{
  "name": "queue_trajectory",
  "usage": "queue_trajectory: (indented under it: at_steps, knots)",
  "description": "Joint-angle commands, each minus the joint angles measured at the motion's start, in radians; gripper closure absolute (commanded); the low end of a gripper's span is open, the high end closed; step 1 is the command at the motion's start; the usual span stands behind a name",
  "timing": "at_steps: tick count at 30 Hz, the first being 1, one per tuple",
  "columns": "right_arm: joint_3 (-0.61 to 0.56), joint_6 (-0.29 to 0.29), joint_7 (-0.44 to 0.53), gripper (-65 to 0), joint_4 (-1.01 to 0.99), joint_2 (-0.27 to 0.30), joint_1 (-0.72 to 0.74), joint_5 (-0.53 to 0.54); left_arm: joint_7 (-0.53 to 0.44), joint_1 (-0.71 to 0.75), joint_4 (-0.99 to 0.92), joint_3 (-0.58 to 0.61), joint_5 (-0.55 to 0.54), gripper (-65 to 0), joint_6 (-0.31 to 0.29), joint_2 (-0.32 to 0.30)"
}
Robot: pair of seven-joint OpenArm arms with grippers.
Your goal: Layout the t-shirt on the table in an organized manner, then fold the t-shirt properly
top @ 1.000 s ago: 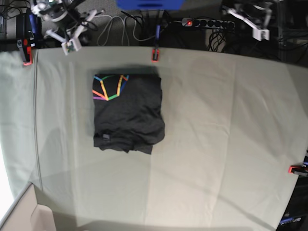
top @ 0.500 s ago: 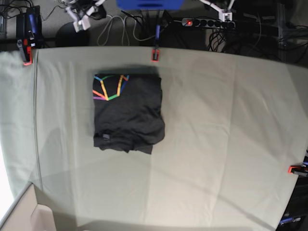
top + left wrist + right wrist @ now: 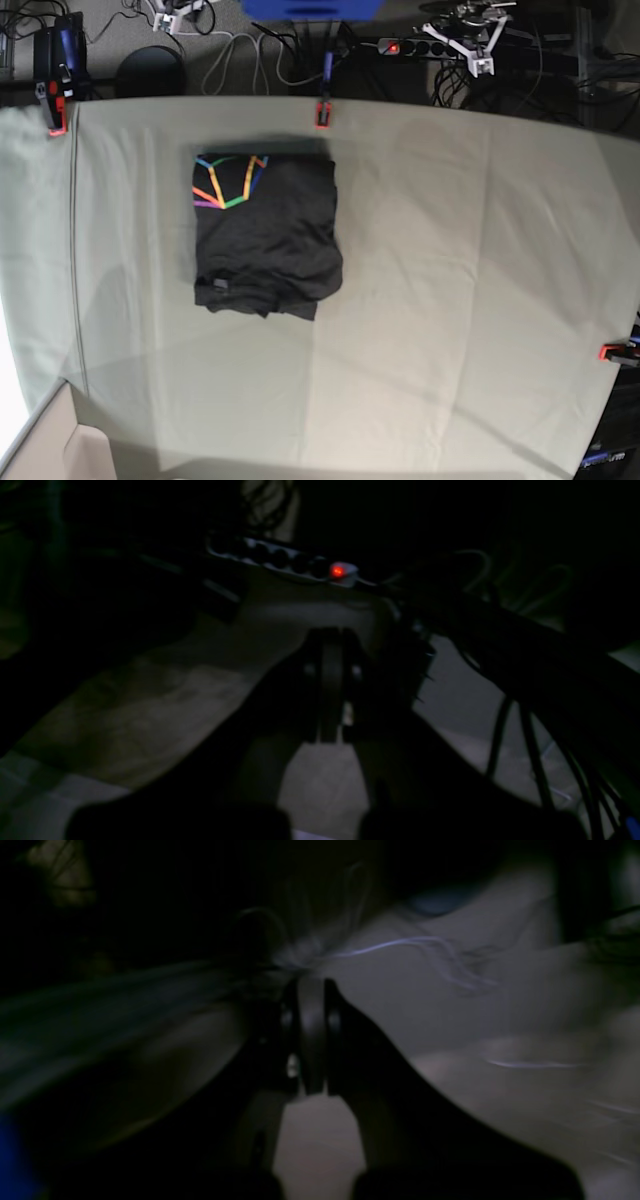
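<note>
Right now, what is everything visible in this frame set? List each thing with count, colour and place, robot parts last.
t-shirt: one, dark charcoal with rainbow line graphic, folded into a compact rectangle on the table's left-centre.
table: one, pale grey-green cloth cover, fills the base view.
clamps: three seen, red-orange, at the table's far and right edges.
power strip: one, dark with a lit red switch, behind the far edge.
cables: several, grey and black, on the floor behind the table.
left gripper: one, white and black, shut, empty, beyond the far edge.
right gripper: one, white and black, shut, empty, beyond the far edge.
</note>
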Motion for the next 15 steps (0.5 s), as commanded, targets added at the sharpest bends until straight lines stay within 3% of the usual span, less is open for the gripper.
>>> queue_trajectory:
  at_steps: [1,4,6,15]
  knots:
    - [0.002,-0.045,0.014,0.0,-0.002,-0.021,-0.009,0.002,-0.001,0.007,-0.002,0.014,0.007,0.0,0.006,-0.005]
    - [0.002,-0.225,0.014,0.0,-0.002,-0.053,-0.006,0.002,0.057,0.009,-0.002,0.066,0.033,0.0,0.003,-0.002]
    - [0.002,-0.289,0.014,0.0,-0.002,-0.077,-0.006,0.002,0.09,0.014,-0.002,0.088,0.031,0.0,0.0,-0.001]
    - [0.002,-0.289,0.012,0.0,-0.008,-0.088,-0.01,0.002,0.102,0.024,0.002,0.098,0.04,0.0,-0.002,0.018]
